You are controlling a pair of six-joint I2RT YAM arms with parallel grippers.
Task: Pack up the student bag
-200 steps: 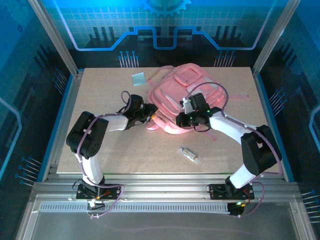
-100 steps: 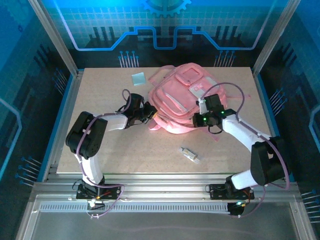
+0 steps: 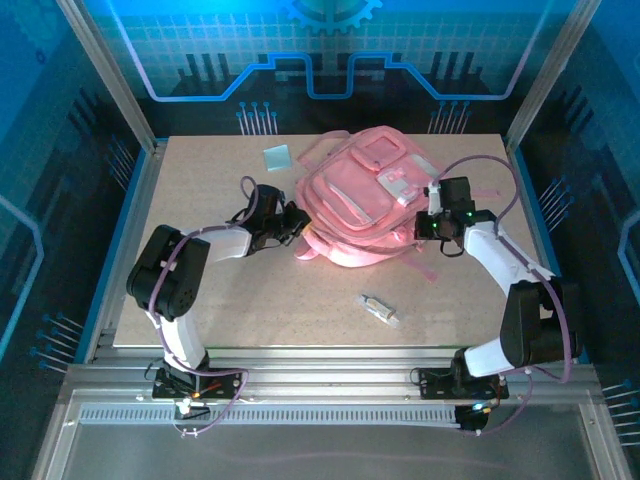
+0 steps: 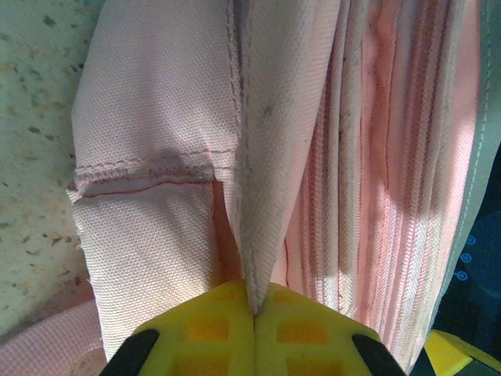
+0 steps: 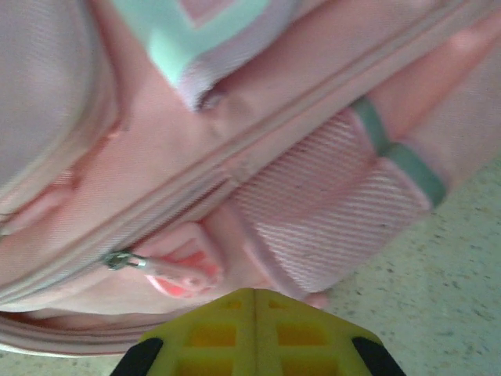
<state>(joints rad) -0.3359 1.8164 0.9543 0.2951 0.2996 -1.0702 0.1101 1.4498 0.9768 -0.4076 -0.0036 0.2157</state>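
Student bag (image 3: 365,205), already pockets-up a second ago, lies far-centre on the bench (image 3: 250,300), left end effector (image 4: 254,301) newly pinching its edge seam, right end effector (image 5: 254,294) pressed together at its flank; packing judged not begun.

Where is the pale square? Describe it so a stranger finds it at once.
Start at the big pink bag in the middle of the table. Off its far left corner lies a small square, touching nothing. It is flat and pale blue-green, unlike the slim clear stick nearer the front edge.
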